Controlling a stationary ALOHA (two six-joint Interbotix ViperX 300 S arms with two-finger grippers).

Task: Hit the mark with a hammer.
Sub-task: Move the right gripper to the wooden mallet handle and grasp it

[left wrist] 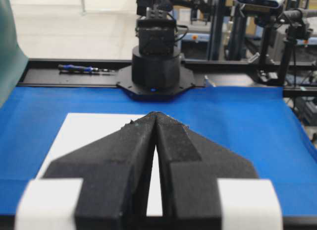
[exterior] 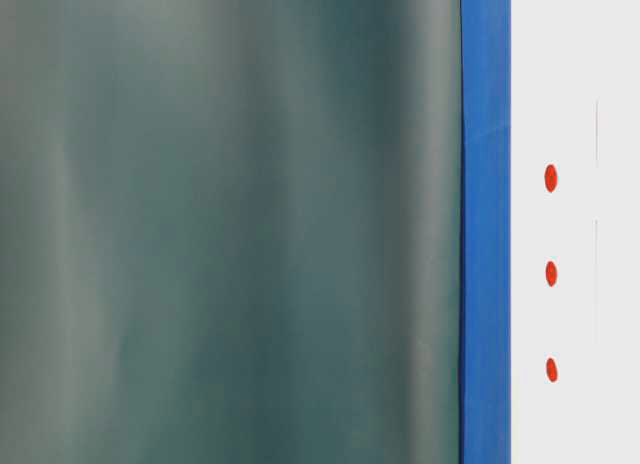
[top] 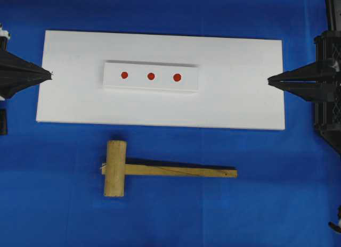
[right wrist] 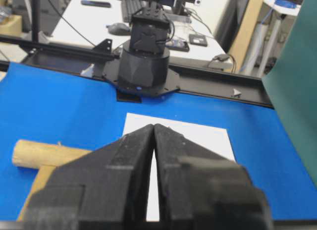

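Overhead exterior view: no brand, label or legible writing is seen on anything. A blue cloth is spread over the whole table, and a large white board is laid across its upper half. A smaller white block is set on the board left of centre, marked with three red dots in a row. The hammer is laid flat on the cloth at 6 o'clock of the block, just off the board's near edge, its thick head pointing to 9 o'clock end and its slim handle running toward 3 o'clock. The left gripper is held at 9 o'clock of the block, over the board's left edge, fingers pressed together on nothing. The right gripper is held at 3 o'clock, over the board's right edge, likewise closed and empty. Both are well apart from the hammer. In the table-level view most of the frame is blocked by a dark green sheet. A dark tool with a blue grip is seen lying behind the cloth in the left wrist view.
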